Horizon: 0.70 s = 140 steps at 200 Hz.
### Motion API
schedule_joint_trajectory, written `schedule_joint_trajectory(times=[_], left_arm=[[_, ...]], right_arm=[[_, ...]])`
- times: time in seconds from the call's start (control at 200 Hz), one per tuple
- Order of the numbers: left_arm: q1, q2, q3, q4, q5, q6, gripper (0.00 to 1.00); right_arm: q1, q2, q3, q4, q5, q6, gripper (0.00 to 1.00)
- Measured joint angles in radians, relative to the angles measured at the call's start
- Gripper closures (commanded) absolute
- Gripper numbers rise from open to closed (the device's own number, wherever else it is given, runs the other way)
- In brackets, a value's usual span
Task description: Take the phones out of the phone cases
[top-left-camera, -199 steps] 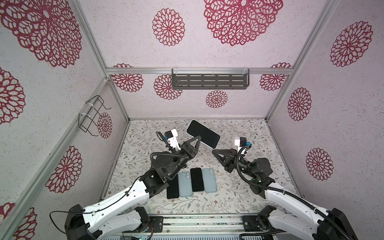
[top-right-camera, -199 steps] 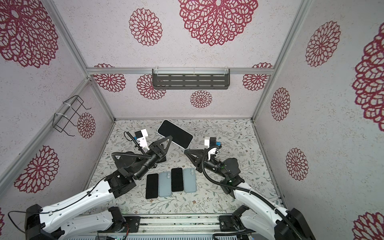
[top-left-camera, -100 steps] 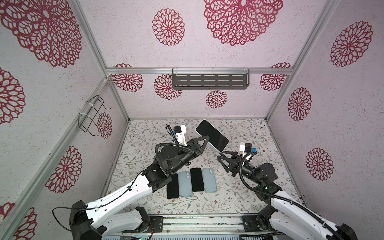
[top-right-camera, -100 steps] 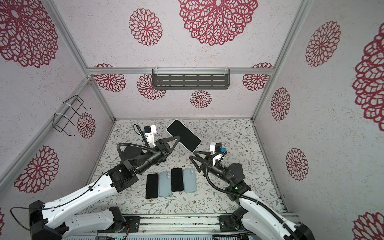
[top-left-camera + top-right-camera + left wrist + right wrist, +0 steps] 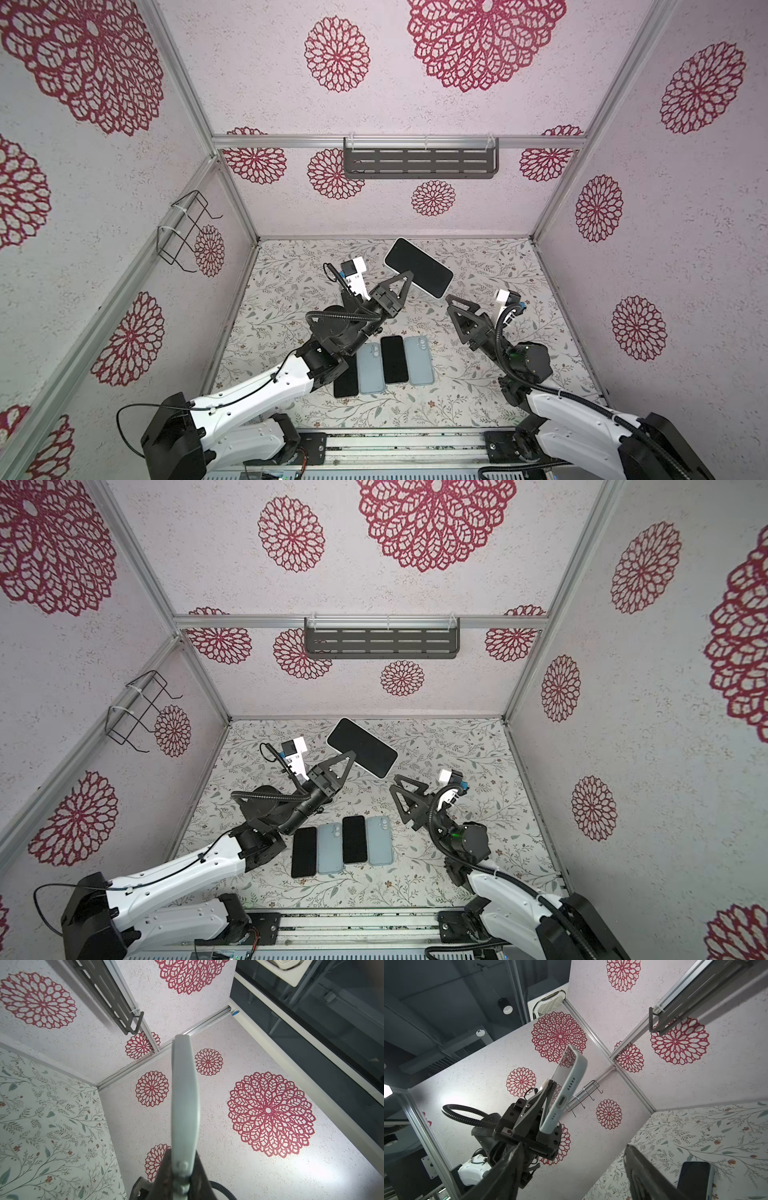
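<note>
The phone (image 5: pixel 417 268) (image 5: pixel 361 747) shows a dark screen and sits inside its pale grey-green phone case (image 5: pixel 566 1088), raised above the table. My left gripper (image 5: pixel 409 275) (image 5: pixel 352 755) is shut on one long edge of the cased phone. In the left wrist view the case (image 5: pixel 184 1095) runs edge-on out of the left gripper (image 5: pixel 184 1159). My right gripper (image 5: pixel 457 304) (image 5: pixel 406 783) (image 5: pixel 573 1147) hangs open just right of and below the phone, with nothing between its fingers and apart from the case.
Two black phones (image 5: pixel 345 380) (image 5: pixel 394 359) and two pale blue ones (image 5: pixel 370 368) (image 5: pixel 419 359) lie side by side on the floral table near the front. A dark shelf (image 5: pixel 419 162) hangs on the back wall. A wire rack (image 5: pixel 185 232) hangs on the left wall.
My right gripper has gone from shut to open and drifted right. My left gripper has carried the cased phone a little to the right, still shut on it.
</note>
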Motion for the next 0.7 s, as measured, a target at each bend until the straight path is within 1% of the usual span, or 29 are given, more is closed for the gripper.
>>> schedule_joint_trajectory(times=[0.235,0.4,0.646,0.701], left_arm=[[-0.023,0.029,0.000,0.109,-0.036,0.017,1.00],[-0.031,0.043,0.000,0.139,-0.062,0.020,1.00],[-0.041,0.046,0.000,0.155,-0.086,0.019,1.00],[-0.043,0.047,0.000,0.159,-0.089,0.019,1.00]], right_arm=[[0.034,0.078,0.039,0.106,0.026,0.055,0.27],[0.047,0.103,0.070,0.123,0.030,0.064,0.32],[0.053,0.112,0.089,0.130,0.031,0.062,0.44],[0.053,0.117,0.097,0.130,0.031,0.065,0.45]])
